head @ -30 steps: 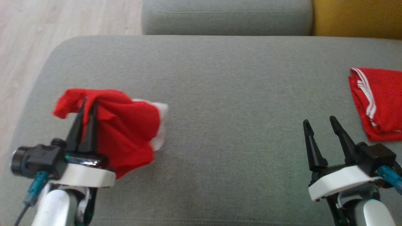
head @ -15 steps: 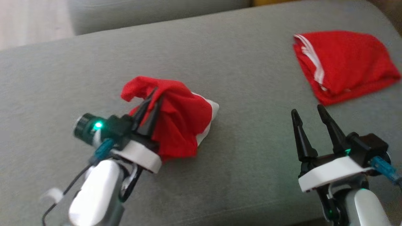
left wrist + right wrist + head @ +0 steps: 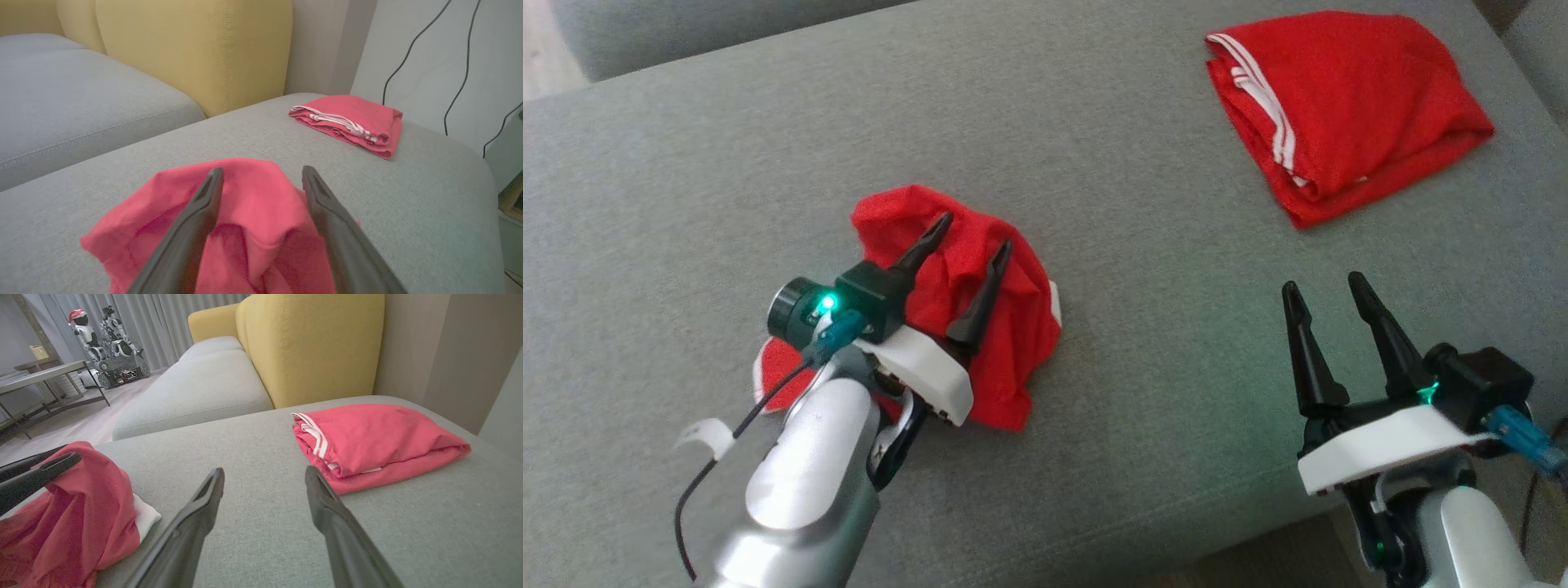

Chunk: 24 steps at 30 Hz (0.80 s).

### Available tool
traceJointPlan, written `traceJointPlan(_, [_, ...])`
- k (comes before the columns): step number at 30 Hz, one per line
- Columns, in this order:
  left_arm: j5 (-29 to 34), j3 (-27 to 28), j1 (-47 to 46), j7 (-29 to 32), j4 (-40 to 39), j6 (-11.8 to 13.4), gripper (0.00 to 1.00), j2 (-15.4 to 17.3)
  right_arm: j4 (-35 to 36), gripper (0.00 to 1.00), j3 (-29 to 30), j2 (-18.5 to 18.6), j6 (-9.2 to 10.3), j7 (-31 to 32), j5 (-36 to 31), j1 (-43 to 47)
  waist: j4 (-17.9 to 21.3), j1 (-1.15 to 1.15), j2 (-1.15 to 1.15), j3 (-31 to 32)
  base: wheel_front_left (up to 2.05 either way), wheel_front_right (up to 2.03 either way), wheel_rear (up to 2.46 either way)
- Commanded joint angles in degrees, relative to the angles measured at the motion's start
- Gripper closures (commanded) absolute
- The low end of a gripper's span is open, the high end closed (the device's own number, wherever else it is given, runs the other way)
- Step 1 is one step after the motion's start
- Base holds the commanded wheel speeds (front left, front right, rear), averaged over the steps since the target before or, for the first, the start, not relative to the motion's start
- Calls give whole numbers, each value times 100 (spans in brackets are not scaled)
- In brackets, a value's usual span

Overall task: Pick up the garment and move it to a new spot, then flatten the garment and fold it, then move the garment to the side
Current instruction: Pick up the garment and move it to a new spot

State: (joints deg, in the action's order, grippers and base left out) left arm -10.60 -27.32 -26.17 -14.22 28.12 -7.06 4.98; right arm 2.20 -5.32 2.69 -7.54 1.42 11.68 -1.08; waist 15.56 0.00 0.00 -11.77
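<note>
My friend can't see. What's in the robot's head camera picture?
The open left gripper is right over a crumpled red garment on a grey sofa cushion. The right gripper, also open, holds nothing; a folded red garment lies far right.

grey cushion: crumpled red garment at left, folded red garment far right.
</note>
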Motion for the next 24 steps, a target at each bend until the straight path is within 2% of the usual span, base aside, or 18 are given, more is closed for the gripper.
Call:
traceJointPlan(1, [-74,215,-230,-67,-224,4,0,35,164,0,-124,20,5,-74,27,-272,-129,0,0,70,0,0,0])
traceJointPlan(7, [-170,586,135,-75,-901,262,0,92,172,0,-13,20,5,-26,-103,-229,-626,0,0,287,0,0,0])
traceJointPlan(16, [-264,1495,914,-77,-1770,755,0,452,310,0,200,19,5,129,-295,-135,-1430,0,0,532,0,0,0])
traceJointPlan(24, [-306,1845,1648,-77,-2044,850,0,748,354,0,278,19,5,219,-386,4,-1736,0,0,810,0,0,0])
